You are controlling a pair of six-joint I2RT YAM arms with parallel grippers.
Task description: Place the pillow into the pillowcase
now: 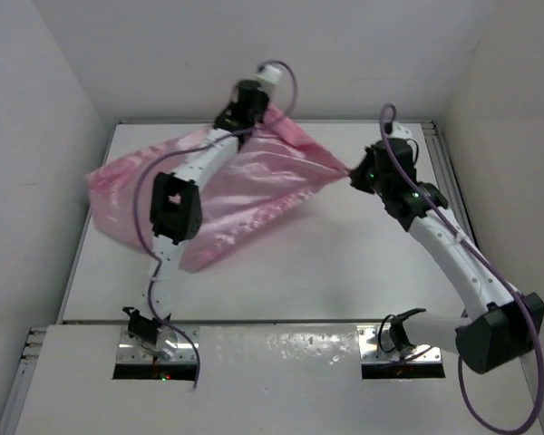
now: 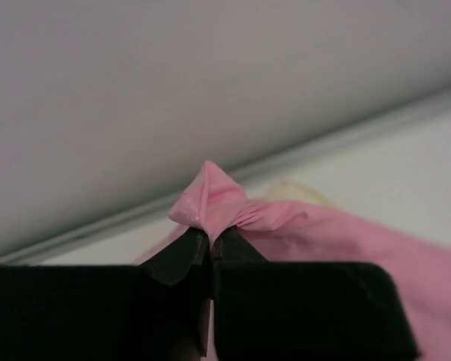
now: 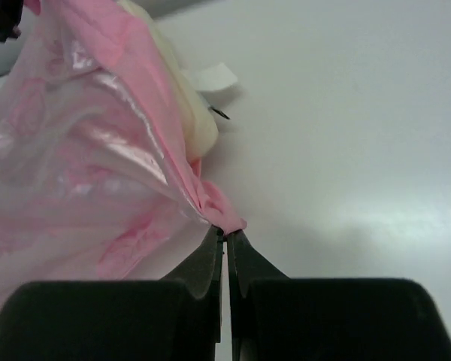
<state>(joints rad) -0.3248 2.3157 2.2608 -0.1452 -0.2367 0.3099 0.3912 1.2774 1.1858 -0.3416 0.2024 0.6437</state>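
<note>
Pink pillowcase (image 1: 245, 195) lay stretched across the far left of the table (image 1: 344, 263). My left claw (image 2: 210, 239) pinched its far corner tight. My right claw (image 3: 225, 237) pinched its right corner. The cream pillow (image 3: 192, 105) peeked out beside it.

bright, even light from above; soft shadows on table (image 1: 344, 263). white glare streaks on pillowcase (image 3: 128, 150). wrist views soft, foreground blurred.

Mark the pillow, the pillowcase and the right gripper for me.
pillow (image 3: 195, 113): right wrist view, exposed cream edge.
pillowcase (image 1: 272, 181): top external view, middle of the pink fabric.
right gripper (image 3: 225, 235): right wrist view, between fingertips pinching a pink corner.
</note>
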